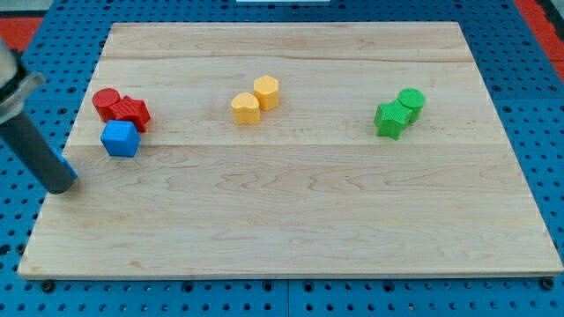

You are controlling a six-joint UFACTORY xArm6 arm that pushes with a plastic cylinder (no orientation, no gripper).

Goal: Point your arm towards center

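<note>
Fig. — my tip (62, 187): bare rod, no gripper, grasps nothing, at wooden board's (291, 242) left edge | blue cube (120, 139) just right, farther | board centre: well right of my tip, bare.

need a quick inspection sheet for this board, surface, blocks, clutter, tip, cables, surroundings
surface: pale wooden board, flat, its middle bare
job's things: the task names only the board's centre; my tip sits at the board's left edge, far from the centre
clutter: red cylinder block, red star-like block and blue cube block clustered at the view's left, close to my tip; two yellow blocks touching near top centre; two green blocks touching at the right
gripper: none, only a dark rod
cables: nothing seen
surroundings: blue perforated base around the board
</note>
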